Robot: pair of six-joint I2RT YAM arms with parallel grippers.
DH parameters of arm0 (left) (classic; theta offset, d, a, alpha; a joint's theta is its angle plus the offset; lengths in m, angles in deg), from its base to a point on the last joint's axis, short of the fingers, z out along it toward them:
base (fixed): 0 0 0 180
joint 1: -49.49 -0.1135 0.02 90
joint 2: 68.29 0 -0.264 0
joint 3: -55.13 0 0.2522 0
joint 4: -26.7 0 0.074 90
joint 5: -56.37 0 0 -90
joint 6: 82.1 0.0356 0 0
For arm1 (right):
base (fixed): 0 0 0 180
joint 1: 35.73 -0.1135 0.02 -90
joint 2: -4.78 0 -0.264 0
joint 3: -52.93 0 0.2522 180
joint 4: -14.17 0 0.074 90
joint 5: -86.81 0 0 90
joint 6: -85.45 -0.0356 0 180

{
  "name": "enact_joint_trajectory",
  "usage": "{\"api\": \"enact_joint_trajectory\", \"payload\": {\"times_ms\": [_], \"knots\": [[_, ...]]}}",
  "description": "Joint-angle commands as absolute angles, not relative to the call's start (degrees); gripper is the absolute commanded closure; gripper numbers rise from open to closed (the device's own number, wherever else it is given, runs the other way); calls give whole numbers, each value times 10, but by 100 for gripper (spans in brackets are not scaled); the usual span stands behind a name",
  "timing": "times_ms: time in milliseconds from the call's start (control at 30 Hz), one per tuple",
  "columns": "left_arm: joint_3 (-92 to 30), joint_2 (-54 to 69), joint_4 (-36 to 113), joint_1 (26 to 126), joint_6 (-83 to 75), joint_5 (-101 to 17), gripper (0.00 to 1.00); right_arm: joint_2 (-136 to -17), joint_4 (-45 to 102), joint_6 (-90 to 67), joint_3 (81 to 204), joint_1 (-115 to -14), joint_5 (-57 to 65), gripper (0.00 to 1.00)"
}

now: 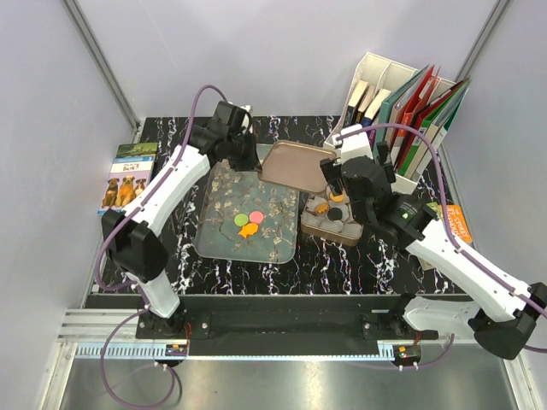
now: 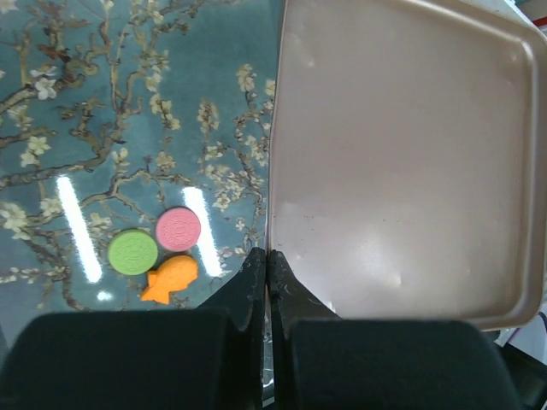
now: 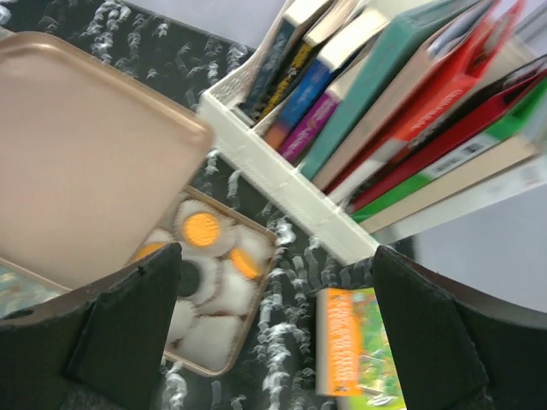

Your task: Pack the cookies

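Pressed together at the bottom of the left wrist view, the jaws of the left gripper [image 2: 267, 269] pinch the rim of the tan tin lid [image 2: 402, 162], which hangs tilted above the seam between the blossom-print tray [image 2: 102, 102] and the open tin [image 1: 329, 237]. Three cookies lie on the tray just at 6 o'clock of the jaws: a green cookie [image 2: 132, 252], a pink cookie [image 2: 179, 228] and an orange fish-shaped cookie [image 2: 171, 279], all touching or nearly so.

The right gripper [image 3: 275, 256] hovers over the tin with its jaws spread wide and nothing between them. Below it, white paper cups hold an orange cookie [image 3: 203, 227] and a black cookie [image 3: 188, 278], with at least one more orange disc beside them.

Packing looks partly done: some cups are filled, three pieces are not yet in. The next move probably calls for the right arm to stay over the tin and close its jaws there.

Room is tight. The raised lid stands close beside the right gripper and shades the tin's 10 o'clock corner, so it must be held high or swung away. The book rack [image 1: 402, 102] crowds the tin at 1 o'clock; bare tabletop [image 1: 359, 265] at 6 o'clock offers the freer approach.
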State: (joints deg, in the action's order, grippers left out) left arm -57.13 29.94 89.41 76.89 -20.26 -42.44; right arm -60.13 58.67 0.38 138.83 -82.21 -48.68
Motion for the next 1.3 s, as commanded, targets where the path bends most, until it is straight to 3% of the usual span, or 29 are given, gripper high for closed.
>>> {"api": "enact_joint_trajectory", "payload": {"times_ms": [0,200,500,1267], "knots": [[-635,314,922,766,-169,-429,100,-582,541,132,1461,-838,-566,0],[-673,337,948,765,-146,-396,100,-595,533,277,1441,-937,-500,0],[-654,323,947,765,-143,-384,100,-667,521,300,1386,-1035,-468,0],[-582,243,922,774,-151,-378,100,-817,451,269,1371,-1045,-425,0]]}}
